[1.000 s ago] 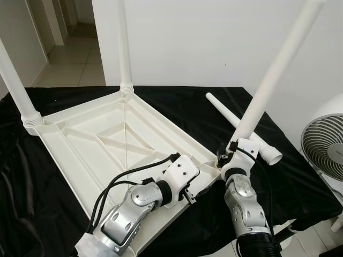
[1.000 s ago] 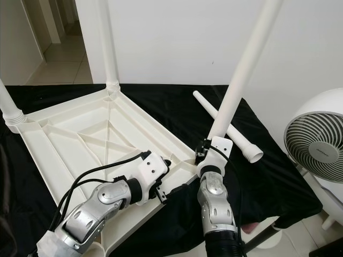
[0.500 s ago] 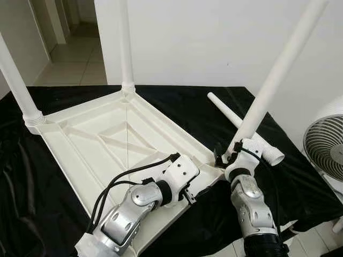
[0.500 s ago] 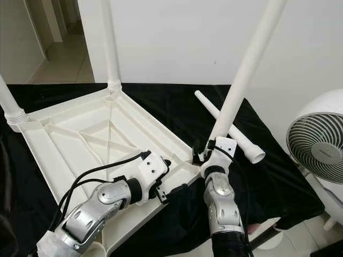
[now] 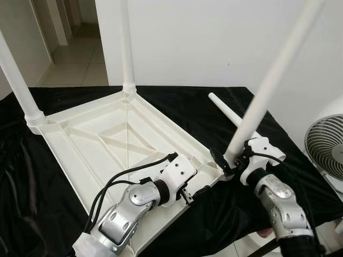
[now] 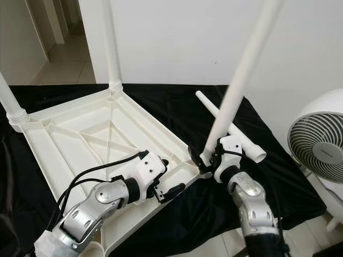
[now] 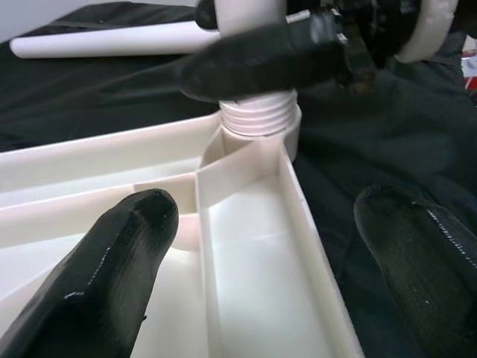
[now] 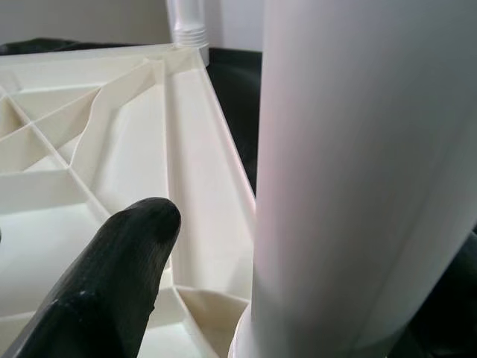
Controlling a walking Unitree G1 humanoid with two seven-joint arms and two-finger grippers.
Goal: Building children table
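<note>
Your upturned white tabletop (image 5: 107,139) lies on the black cloth (image 5: 177,104); your left gripper (image 5: 199,191) holds jaws apart at its near-right edge, your right gripper (image 5: 224,162) is open around the corner leg (image 5: 268,91); a loose leg (image 5: 228,112) lies far right

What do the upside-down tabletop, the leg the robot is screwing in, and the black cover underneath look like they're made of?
Tabletop: likely moulded plastic, off-white, matte; moulded ribs show underneath.
Leg at the right gripper: likely plastic tube, smooth white; threaded collar at its base.
Black cover: thin glossy sheet, fabric or plastic film; wrinkles shine.
</note>
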